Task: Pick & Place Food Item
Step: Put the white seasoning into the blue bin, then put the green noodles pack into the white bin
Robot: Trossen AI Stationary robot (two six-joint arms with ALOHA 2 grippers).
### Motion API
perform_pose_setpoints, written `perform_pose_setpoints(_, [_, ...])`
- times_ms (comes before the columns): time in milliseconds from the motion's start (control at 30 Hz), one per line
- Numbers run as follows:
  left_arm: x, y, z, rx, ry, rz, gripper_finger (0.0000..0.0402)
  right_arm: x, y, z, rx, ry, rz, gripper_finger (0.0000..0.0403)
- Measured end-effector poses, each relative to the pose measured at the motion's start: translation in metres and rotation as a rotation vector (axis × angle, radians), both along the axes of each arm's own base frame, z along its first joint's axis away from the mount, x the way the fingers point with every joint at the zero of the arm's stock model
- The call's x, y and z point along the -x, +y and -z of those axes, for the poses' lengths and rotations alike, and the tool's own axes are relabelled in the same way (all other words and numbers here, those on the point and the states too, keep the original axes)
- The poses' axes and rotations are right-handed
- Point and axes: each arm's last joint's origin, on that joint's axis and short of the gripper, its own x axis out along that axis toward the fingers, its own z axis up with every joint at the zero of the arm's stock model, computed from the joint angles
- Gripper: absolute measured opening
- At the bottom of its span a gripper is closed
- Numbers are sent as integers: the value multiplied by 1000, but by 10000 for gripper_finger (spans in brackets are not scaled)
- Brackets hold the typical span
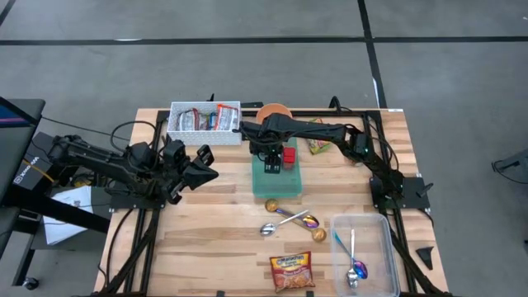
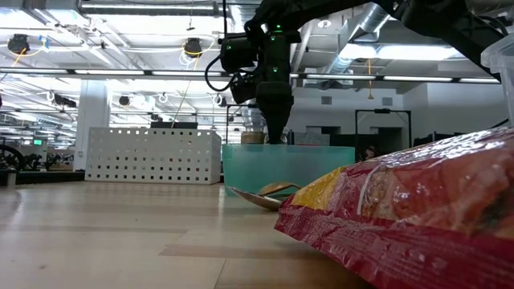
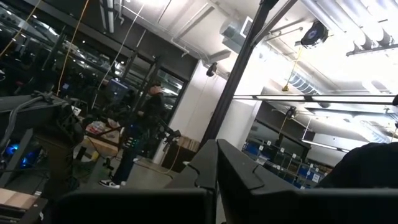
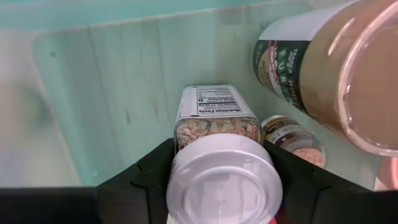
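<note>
A clear spice jar with a white lid and a nutrition label sits between the fingers of my right gripper. That gripper reaches down into the green translucent bin at the table's middle. It is shut on the jar, and it also shows above the bin in the low view. A large furikake jar and a small jar lie in the bin beside it. My left gripper waits shut at the table's left, tipped upward, touching nothing. My right gripper pinches the spice jar at its white lid end, one finger on each side. The fingers come from above, pointing down into the bin. The jar's body points away below them toward the bin floor. Whether it rests on the floor, I cannot tell.
A white basket of packets and an orange bowl stand at the far edge, with a green packet to the bin's right. Spoons, a noodle packet and a clear container lie nearer.
</note>
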Motion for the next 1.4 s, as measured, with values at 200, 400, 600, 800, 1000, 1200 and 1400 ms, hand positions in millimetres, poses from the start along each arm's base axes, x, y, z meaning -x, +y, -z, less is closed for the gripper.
perform_pose_setpoints(200, [0, 0, 0, 0, 0, 0, 0, 0, 0, 0, 0, 0, 0, 196])
perform_pose_setpoints(400, [0, 0, 0, 0, 0, 0, 0, 0, 0, 0, 2, 0, 2, 196])
perform_pose_setpoints(600, [0, 0, 0, 1, 0, 0, 0, 0, -1, 0, 30, 3, 40, 311])
perform_pose_setpoints(800, [0, 0, 0, 1, 0, 0, 0, 3, -1, -5, 47, 14, 85, 364])
perform_pose_setpoints(1000, [0, 0, 0, 1, 0, 0, 0, 15, 2, -30, 48, -4, 133, 355])
perform_pose_setpoints(1200, [-2, 0, 3, -6, 39, -5, 0, 38, 16, -83, 49, -123, 197, 340])
perform_pose_setpoints(1400, [-7, 2, 18, -6, 201, -101, 0, 65, 39, -143, -19, -333, 206, 338])
